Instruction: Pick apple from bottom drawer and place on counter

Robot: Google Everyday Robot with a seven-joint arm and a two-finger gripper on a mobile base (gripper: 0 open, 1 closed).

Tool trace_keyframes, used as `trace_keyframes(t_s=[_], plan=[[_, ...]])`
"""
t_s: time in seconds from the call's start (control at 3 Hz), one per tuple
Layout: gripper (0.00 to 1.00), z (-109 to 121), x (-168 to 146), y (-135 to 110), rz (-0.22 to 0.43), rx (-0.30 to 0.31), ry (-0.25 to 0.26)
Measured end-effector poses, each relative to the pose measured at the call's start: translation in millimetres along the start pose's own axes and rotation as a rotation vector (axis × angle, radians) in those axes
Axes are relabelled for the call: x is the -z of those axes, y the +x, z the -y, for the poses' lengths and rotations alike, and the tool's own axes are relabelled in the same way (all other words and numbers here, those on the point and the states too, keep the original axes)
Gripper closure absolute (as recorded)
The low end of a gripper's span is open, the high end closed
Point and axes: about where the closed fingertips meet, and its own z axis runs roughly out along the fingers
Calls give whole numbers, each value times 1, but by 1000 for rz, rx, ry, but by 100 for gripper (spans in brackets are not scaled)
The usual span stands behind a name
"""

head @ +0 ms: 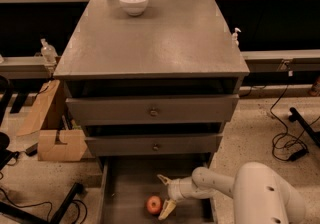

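Saw a white bowl (pixel 133 2) near the far left corner of the surface (pixel 165 43). Found the bottom drawer (pixel 125 188) pulled open below the two knobbed drawers (pixel 152 110), holding the apple (pixel 154 204) about midway across, toward its front edge. Noted the tool (pixel 165 195) inside the same drawer, just right of the apple, fingers spread wide, lower finger right beside the fruit, gripping nothing.

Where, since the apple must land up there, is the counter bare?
The counter is bare everywhere in front and right of the white bowl at its back-left edge. The crowded spot is the bottom drawer, where the open pincer sits just right of the apple.
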Motion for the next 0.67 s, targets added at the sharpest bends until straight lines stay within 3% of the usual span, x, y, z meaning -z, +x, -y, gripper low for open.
trace_keyframes(t_s=[0.33, 0.67], plan=[[0, -5, -19, 6, -5, 1, -22], [10, -10, -33, 9, -8, 2, -37]])
